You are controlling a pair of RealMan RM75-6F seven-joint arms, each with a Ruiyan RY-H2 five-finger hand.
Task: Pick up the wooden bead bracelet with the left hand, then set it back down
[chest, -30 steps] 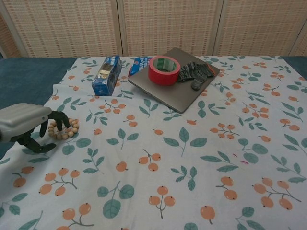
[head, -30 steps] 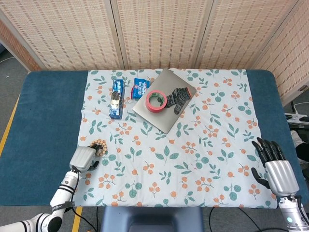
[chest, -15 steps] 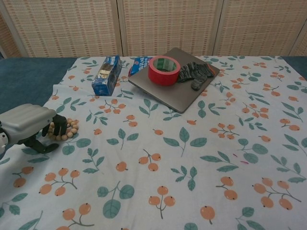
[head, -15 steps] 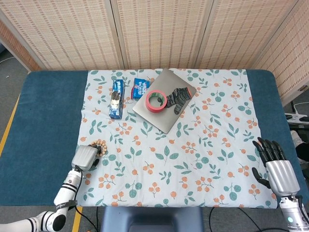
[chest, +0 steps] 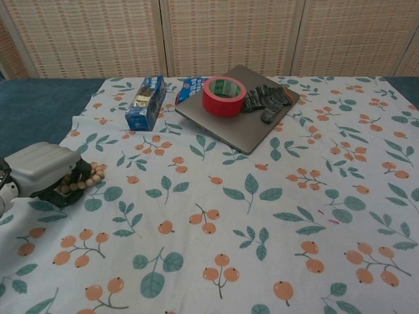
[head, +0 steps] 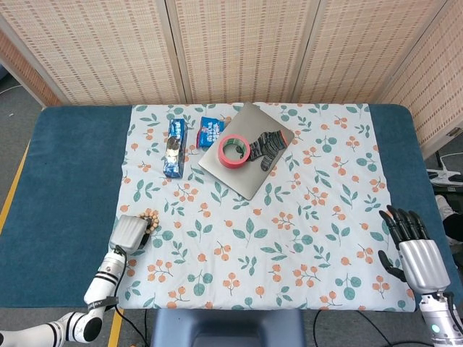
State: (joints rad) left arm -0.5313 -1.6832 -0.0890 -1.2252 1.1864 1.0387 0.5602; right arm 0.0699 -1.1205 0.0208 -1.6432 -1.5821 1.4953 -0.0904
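The wooden bead bracelet (chest: 86, 179) lies bunched at the left edge of the floral cloth (chest: 262, 196). My left hand (chest: 44, 171) has its fingers curled over the bracelet and grips it, so only a short run of beads shows by the fingertips. Whether the beads have left the cloth I cannot tell. From the head view, the left hand (head: 129, 233) covers most of the bracelet (head: 149, 216). My right hand (head: 416, 249) hovers at the table's front right corner, fingers spread, holding nothing. It is outside the chest view.
A grey laptop (head: 242, 173) lies at the back centre with a red tape roll (head: 234, 150) and a grey knitted glove (head: 268, 144) on it. A blue snack box (head: 173, 148) and a small blue packet (head: 210, 131) lie left of it. Blue tabletop (head: 65, 181) borders the cloth.
My left hand has shifted slightly forward and its fingers have curled in over the bracelet, gathering the beads from a flat ring into a bunch. The right hand has stayed put.
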